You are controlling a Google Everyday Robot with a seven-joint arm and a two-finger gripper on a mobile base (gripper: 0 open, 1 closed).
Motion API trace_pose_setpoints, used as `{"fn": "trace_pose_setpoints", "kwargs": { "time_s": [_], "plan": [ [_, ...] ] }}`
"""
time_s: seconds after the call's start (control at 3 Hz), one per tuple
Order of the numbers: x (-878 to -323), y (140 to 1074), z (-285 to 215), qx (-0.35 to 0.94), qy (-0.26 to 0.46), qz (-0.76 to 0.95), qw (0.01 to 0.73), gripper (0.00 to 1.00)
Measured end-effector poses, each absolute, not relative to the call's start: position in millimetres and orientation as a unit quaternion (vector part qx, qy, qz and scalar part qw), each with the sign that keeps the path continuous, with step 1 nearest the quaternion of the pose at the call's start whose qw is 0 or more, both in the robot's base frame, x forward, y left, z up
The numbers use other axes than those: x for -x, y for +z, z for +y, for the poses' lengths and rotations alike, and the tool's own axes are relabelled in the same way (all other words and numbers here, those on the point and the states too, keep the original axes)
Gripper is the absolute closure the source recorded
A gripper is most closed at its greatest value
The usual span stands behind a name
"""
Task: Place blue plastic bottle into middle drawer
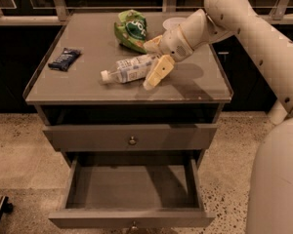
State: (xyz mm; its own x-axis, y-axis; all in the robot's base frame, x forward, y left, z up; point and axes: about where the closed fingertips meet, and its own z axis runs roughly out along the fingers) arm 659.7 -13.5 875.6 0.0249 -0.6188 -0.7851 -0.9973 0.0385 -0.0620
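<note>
The blue plastic bottle lies on its side on the grey cabinet top, white cap pointing left. My gripper reaches in from the right and is open, with one finger in front of the bottle's base end and the other behind it. The fingers straddle the base end; I cannot tell if they touch it. The middle drawer stands pulled out and empty below, under the closed upper drawer with its round knob.
A green snack bag lies at the back of the top, just behind the gripper. A dark blue packet lies at the left. A white bowl sits behind my arm. Speckled floor surrounds the cabinet.
</note>
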Motion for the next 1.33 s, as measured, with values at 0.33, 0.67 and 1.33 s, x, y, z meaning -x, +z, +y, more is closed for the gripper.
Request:
{"fn": "trace_pose_setpoints", "kwargs": {
  "time_s": [0.33,0.67,1.33],
  "plan": [
    [-664,869,10,0.65,0.286,0.624,0.326,0.0],
    [-667,863,28,0.667,0.283,0.612,0.317,0.0],
    [-667,863,29,0.668,0.283,0.611,0.317,0.18]
  ]
}}
